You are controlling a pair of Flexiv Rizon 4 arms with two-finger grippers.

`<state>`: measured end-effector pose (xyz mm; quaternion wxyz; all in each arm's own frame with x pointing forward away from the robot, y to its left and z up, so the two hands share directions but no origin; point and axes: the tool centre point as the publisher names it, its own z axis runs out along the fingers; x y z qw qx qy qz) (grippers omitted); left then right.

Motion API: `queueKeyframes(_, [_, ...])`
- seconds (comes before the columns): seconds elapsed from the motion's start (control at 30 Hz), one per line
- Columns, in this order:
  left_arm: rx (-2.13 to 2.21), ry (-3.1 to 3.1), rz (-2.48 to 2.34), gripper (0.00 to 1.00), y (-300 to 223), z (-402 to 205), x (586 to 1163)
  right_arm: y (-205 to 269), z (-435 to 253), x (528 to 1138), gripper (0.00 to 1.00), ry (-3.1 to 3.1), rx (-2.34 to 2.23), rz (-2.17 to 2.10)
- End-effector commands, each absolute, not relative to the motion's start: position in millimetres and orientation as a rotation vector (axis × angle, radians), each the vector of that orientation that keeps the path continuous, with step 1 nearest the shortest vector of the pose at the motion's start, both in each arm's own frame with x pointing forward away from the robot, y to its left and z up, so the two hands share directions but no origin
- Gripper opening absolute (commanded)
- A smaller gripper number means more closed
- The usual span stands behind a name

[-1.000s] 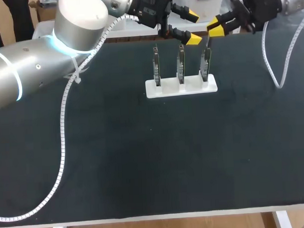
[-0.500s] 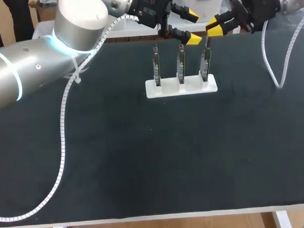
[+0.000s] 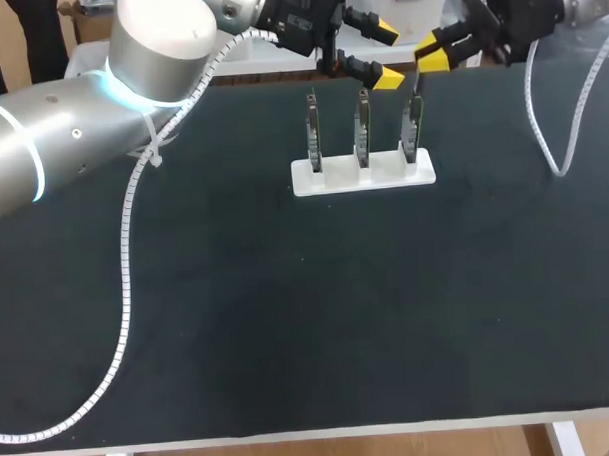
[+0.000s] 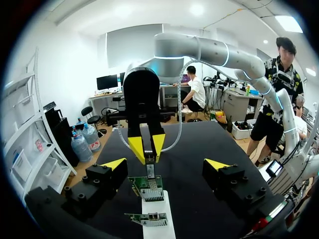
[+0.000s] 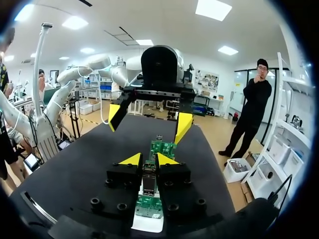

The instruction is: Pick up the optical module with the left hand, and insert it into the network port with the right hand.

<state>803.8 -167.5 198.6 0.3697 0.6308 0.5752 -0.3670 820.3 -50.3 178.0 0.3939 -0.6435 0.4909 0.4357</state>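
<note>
My right gripper is pinched narrow on the one module, holding it just over the end board, one of three upright in a single white stand. My left gripper hangs beside it, fingers spread wide, gripping nothing.

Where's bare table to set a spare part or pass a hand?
Free: the wide front stretch from the white holder to the table's near edge, right of the left cable; also the strip between holder and right cable. Crowded: the far edge above the boards, where the open left gripper and the right gripper, shut on the module, hang.
</note>
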Motion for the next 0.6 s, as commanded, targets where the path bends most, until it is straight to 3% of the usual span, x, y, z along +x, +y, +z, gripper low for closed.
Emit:
queueKeyframes(0.03, [1.624, 1.480, -0.943, 1.00, -168.8, 199.5, 805.8, -49.2, 176.7, 823.5, 0.00, 1.241, -1.634, 1.116])
queueKeyframes(0.6, [1.624, 1.480, -0.943, 1.00, -168.8, 199.5, 805.8, -51.0, 172.5, 819.8, 0.00, 1.250, -1.633, 1.118])
